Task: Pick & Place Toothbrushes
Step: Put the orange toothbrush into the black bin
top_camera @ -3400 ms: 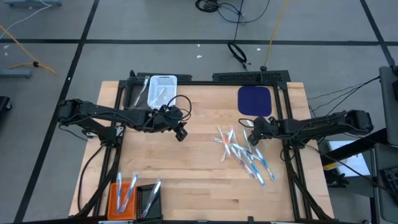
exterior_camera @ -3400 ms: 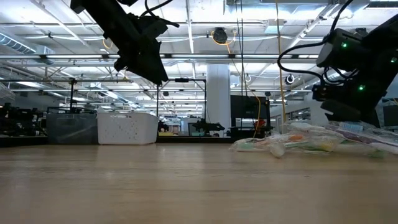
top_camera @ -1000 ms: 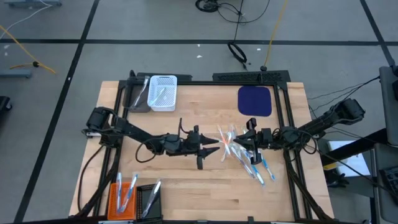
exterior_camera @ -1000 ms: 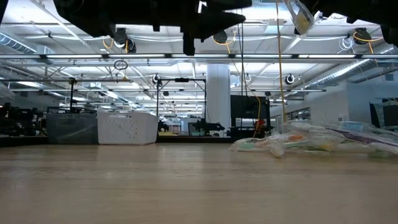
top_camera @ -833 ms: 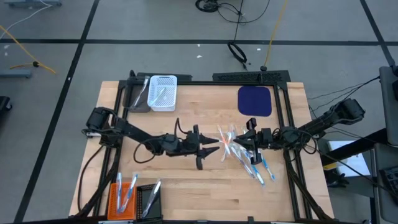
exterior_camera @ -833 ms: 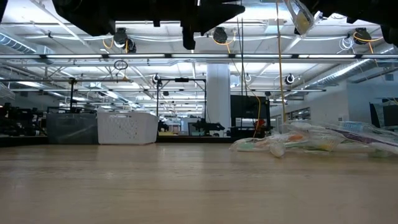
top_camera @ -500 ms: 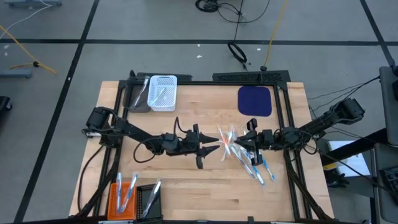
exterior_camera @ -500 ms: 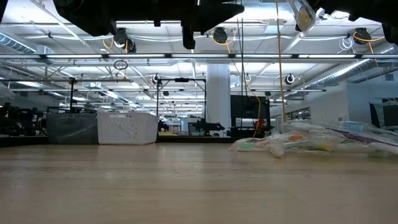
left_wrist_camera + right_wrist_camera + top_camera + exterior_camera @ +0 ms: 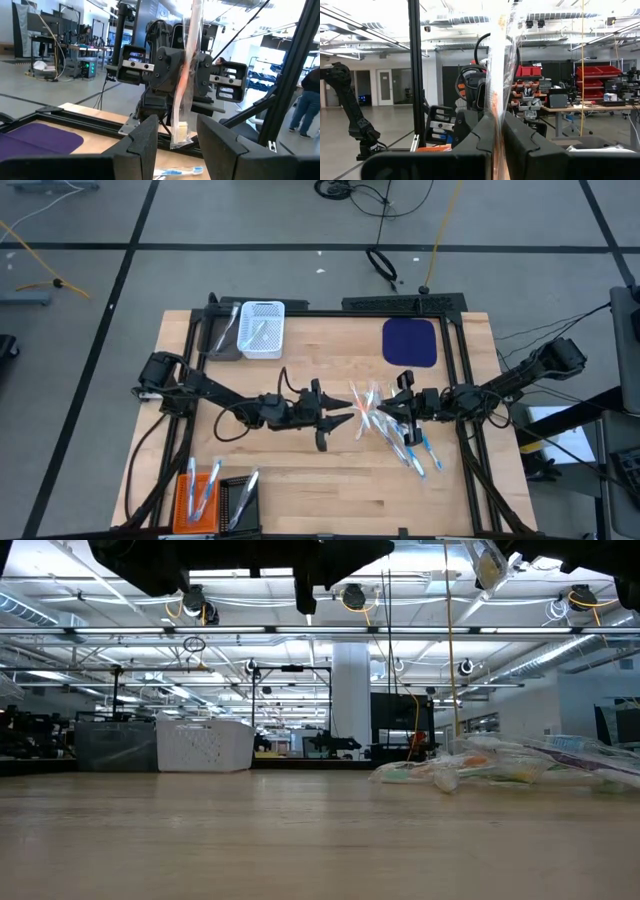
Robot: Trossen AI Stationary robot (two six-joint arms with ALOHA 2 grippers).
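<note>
Holding wrapped toothbrush (image 9: 184, 75) upright mid-air: right gripper (image 9: 398, 406) clenched on it | left gripper (image 9: 172, 145) spread, facing it | light, slick wrapper: pinch the stiff handle | pile (image 9: 395, 430) below

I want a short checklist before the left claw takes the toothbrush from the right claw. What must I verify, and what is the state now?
1. Right claw shut on the clear-wrapped, white-handled toothbrush: ok.
2. Left claw open: ok.
3. Toothbrush lined up with the gap between the left claw's fingers: ok.
4. Toothbrush already deep enough between those fingers: cannot tell.
5. Toothbrush roughly upright: ok.
6. Toothbrush held well above the pile of loose toothbrushes on the wooden table: ok.
</note>
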